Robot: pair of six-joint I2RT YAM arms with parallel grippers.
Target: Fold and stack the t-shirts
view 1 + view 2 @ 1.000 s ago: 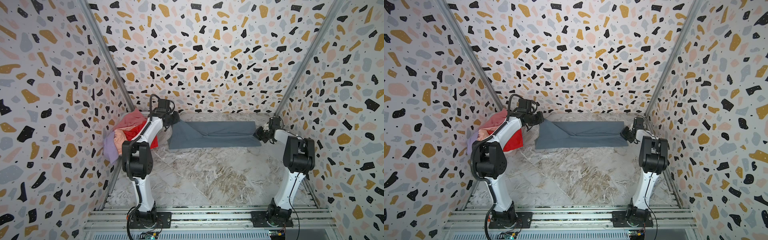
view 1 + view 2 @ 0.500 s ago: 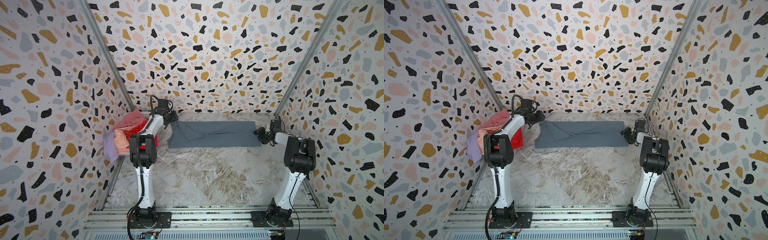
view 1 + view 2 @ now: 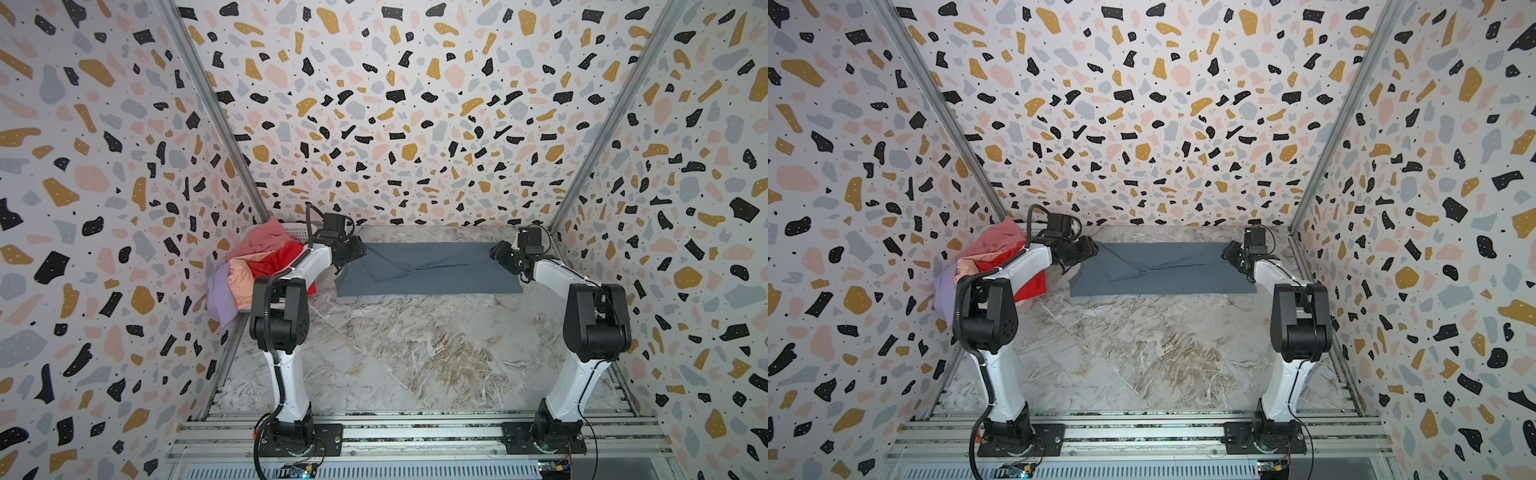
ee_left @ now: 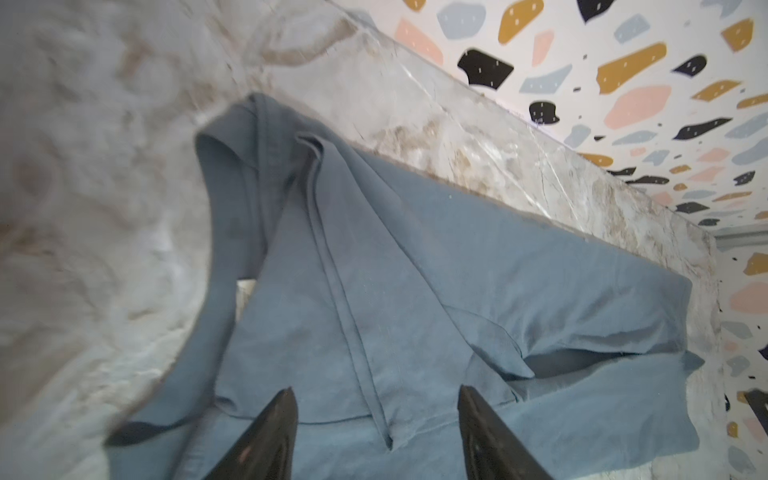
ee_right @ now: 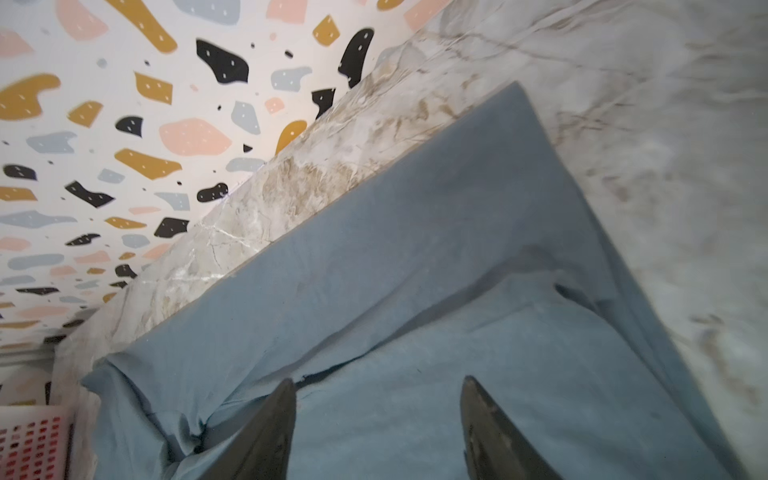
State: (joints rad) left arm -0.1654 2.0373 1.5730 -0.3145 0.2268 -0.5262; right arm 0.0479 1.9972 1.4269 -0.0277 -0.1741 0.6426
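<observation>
Marbled grey-and-tan tabletop (image 3: 415, 353), boxed in by speckled terrazzo-patterned walls (image 3: 395, 104). At the back of it lies a grey-blue shirt (image 3: 428, 270), folded into a long flat strip. Left of that shirt, pink, red, peach and lavender shirts (image 3: 257, 270) spill from a white basket (image 3: 296, 227). The left gripper (image 3: 354, 252) is over the grey-blue shirt's left end, jaws wide apart and empty. The right gripper (image 3: 500, 254) is over its right end, jaws equally wide, gripping nothing.

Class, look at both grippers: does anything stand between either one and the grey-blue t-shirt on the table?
Nothing visible does. The left gripper and right gripper hang open at opposite ends of the grey-blue t-shirt, only its cloth beneath them.
</observation>
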